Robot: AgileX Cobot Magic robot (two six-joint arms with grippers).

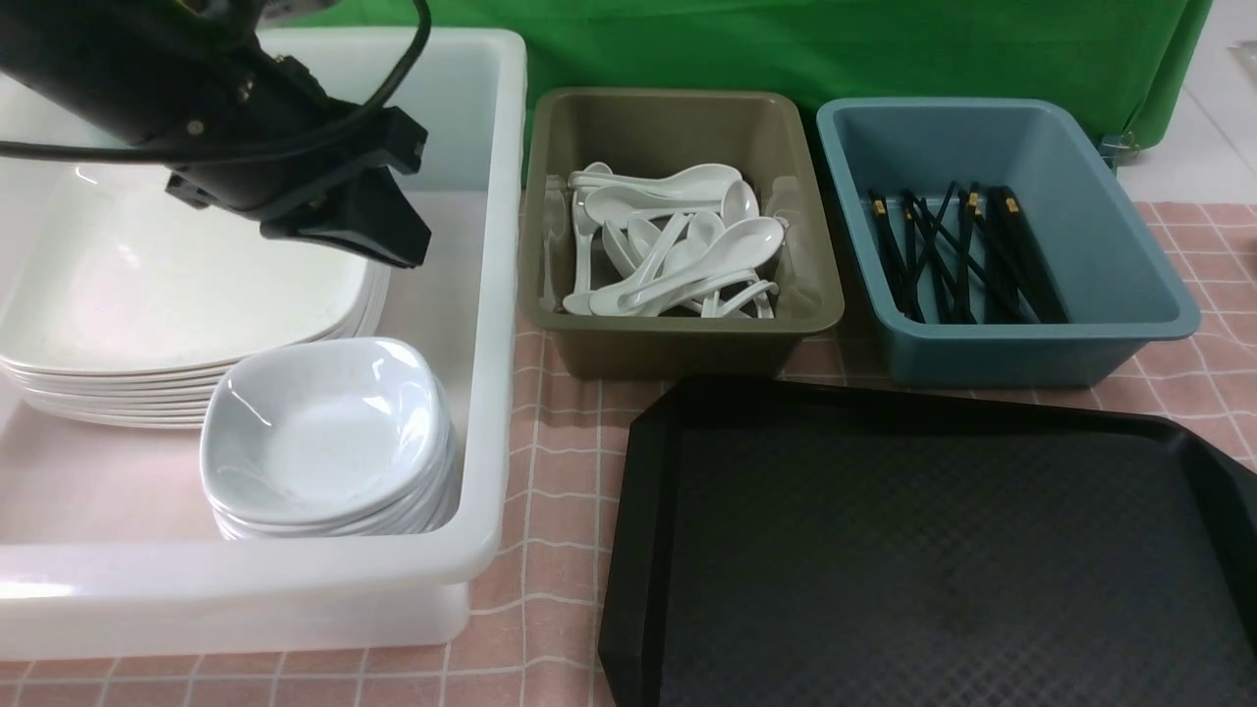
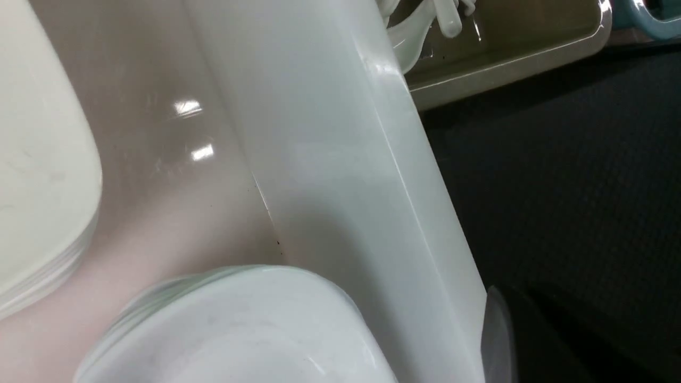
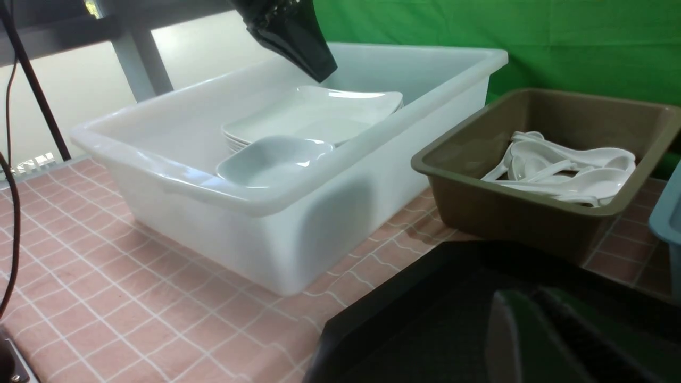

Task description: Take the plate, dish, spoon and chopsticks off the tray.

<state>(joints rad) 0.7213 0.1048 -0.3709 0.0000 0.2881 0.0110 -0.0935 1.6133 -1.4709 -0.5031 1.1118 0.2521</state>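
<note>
Shows the left gripper point(image 1: 405, 247) clenched, hovering above the big white tub point(image 1: 496, 295). Shows the right gripper point(image 3: 534, 335) blurred in its own wrist view, too unclear to tell open from shut. Below the left gripper, inside the white tub, holds a stack of large square plates point(image 1: 177, 285) with a stack of small deep dishes point(image 1: 319, 432) beside it. Next, in a brown tub point(image 1: 687, 349), holds a jumble of white spoons point(image 1: 687, 265). Beside that, in a blue tub point(image 1: 1026, 358), holds black chopsticks point(image 1: 967, 255) with gold bands. Nearer, shows the black tray point(image 1: 933, 550) on a pink checked worktop point(image 1: 555, 511), with a bare textured surface in view.
</note>
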